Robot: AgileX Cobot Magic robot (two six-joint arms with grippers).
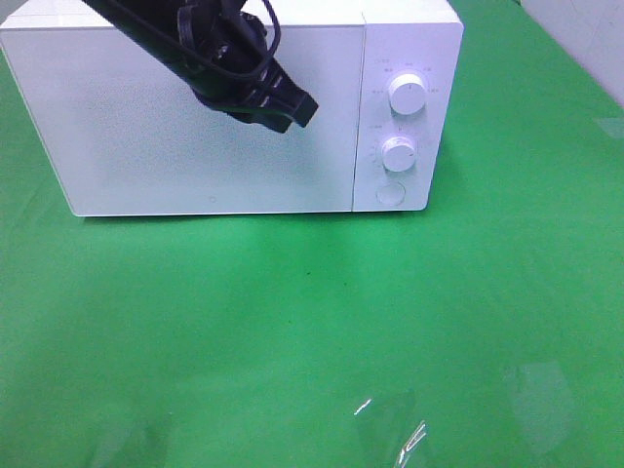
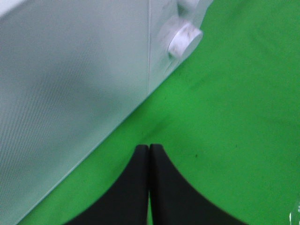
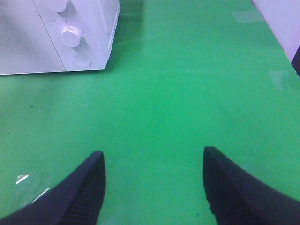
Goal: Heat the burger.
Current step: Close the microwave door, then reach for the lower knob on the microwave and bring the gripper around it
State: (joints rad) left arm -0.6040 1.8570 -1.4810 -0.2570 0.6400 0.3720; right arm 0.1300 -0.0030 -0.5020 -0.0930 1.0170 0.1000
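Note:
No burger shows in any view. A white microwave (image 1: 195, 117) stands at the back of the green table with its door closed; it also shows in the left wrist view (image 2: 61, 93) and the right wrist view (image 3: 51, 37). My left gripper (image 1: 292, 112) hangs in front of the door's upper right part, and its fingers (image 2: 149, 149) are pressed together with nothing between them. My right gripper (image 3: 152, 161) is open and empty above bare green cloth to the right of the microwave; it does not show in the exterior view.
The microwave's panel carries two white knobs (image 1: 408, 95) (image 1: 398, 152) and a round button (image 1: 390, 193). The green tablecloth (image 1: 312, 331) covers the table. Clear tape glints near the front edge (image 1: 409, 434).

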